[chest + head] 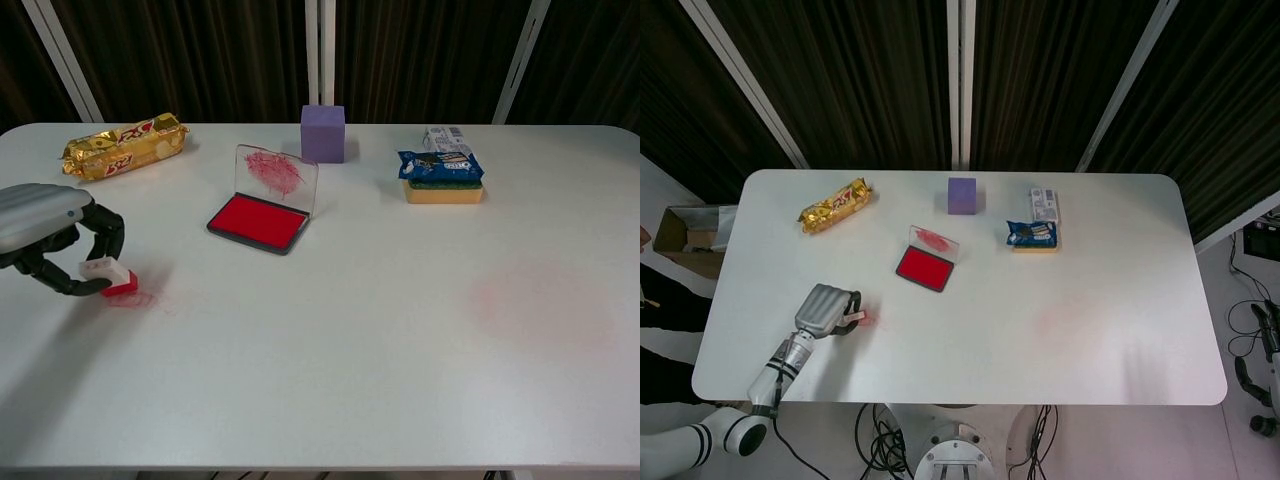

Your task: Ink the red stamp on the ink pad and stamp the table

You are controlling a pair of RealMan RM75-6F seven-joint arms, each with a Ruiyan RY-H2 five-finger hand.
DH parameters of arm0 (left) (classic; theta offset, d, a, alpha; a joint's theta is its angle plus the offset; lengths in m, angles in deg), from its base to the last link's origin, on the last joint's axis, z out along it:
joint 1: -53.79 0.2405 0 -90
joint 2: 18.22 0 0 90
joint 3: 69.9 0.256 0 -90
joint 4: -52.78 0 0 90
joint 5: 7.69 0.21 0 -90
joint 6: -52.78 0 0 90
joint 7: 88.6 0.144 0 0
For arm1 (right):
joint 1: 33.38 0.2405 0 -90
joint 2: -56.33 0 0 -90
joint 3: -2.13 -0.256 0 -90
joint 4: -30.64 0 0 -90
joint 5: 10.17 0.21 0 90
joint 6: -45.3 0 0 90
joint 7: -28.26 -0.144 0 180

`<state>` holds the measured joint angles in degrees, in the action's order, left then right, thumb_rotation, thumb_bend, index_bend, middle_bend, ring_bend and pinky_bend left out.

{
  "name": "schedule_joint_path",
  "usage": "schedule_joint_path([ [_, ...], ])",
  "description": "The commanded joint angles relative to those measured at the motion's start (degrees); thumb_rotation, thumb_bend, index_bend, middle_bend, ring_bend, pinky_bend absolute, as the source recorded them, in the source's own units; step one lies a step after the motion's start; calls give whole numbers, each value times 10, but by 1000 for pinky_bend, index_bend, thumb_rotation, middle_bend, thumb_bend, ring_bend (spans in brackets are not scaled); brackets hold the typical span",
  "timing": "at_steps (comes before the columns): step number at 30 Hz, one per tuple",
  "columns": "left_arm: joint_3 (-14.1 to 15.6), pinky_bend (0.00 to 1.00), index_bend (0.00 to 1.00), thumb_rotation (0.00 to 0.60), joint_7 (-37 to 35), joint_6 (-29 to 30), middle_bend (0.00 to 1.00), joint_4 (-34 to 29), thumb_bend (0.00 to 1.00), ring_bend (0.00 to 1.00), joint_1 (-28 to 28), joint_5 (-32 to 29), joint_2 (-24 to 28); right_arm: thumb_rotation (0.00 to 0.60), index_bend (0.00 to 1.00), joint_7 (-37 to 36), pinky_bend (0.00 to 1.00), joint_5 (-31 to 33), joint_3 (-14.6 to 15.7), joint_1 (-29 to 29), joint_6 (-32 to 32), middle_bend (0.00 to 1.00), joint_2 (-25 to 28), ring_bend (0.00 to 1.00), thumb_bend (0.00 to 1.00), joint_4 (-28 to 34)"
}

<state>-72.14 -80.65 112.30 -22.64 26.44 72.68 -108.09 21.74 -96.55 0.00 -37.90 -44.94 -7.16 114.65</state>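
My left hand (45,235) (822,312) is at the table's front left and grips the red stamp (108,278) (854,319) by its white top. The stamp leans over, its red base touching the table on a faint red smear (140,299). The ink pad (256,222) (925,268) lies open near the table's middle, its red surface bare and its clear lid (275,175) standing up, smeared with red. My right hand shows only at the right edge of the head view.
A gold snack bar (124,144) lies at the back left, a purple cube (323,133) at the back middle, and a sponge with blue packets (443,173) at the back right. A faint pink stain (540,305) marks the table's right part. A cardboard box (685,238) stands off the left edge.
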Motion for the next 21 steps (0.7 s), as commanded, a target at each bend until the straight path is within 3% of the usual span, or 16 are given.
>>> schedule_joint_path([
  [1,-9,1000,570,600,-21,-9,629,-19,353,950,-6,-7,17,600,0,0,0,0,0,0,0,0,0,0,349,0],
  [11,-69,1000,601,600,-51,-110,660,-115,388,962,-84,-51,117,600,0,10,0,-2,0,5,6,0,-1,0,349,8],
  [21,-115,1000,612,600,-46,-236,671,-90,408,970,-194,-141,96,600,0,14,0,-3,2,4,3,0,2,0,349,14],
])
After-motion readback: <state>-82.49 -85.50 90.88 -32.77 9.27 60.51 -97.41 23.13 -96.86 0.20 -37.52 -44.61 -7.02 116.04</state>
